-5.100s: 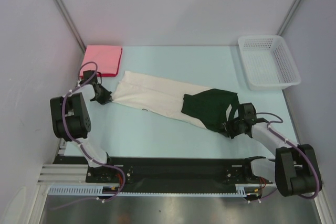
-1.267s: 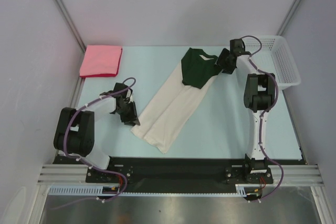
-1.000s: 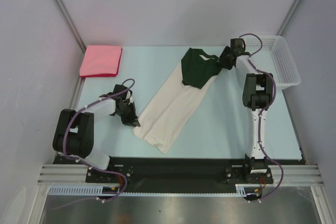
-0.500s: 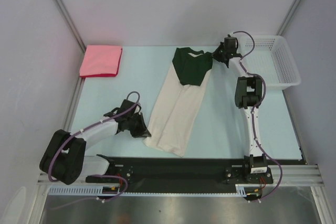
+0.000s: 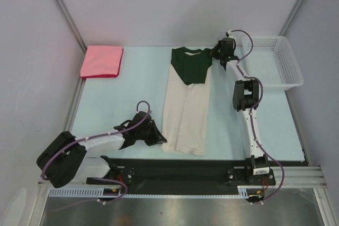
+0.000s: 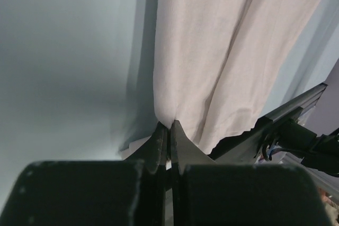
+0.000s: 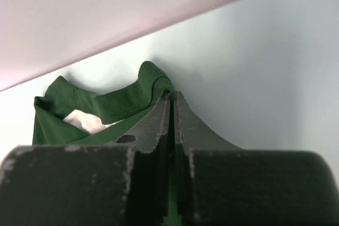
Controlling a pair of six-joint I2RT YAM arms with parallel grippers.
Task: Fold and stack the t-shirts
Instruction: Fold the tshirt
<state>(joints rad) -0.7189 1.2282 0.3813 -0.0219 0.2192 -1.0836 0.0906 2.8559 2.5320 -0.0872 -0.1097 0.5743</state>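
The cream-and-dark-green t-shirt point(image 5: 185, 115) lies folded into a long strip running from front to back, with its green end point(image 5: 191, 67) at the far side. My left gripper point(image 5: 159, 140) is shut on the near left corner of the cream cloth point(image 6: 212, 51), which bunches at the gripper's tips point(image 6: 169, 126). My right gripper point(image 5: 215, 54) is shut on the far right corner of the green cloth point(image 7: 106, 110), pinched at the gripper's tips point(image 7: 172, 95). The pink-red t-shirt point(image 5: 102, 61) lies folded square at the far left. No lettering or print shows.
A white mesh basket point(image 5: 275, 72) stands at the far right, just beside my right arm. The black rail point(image 5: 180, 170) runs along the near edge, close to the shirt's hem. Grey walls close in the back and both sides.
The shirt has swung from a slant to lie straight front to back. My left gripper carried the hem toward the near edge and rightward; my right gripper closed on the green end and moved it toward the far side.
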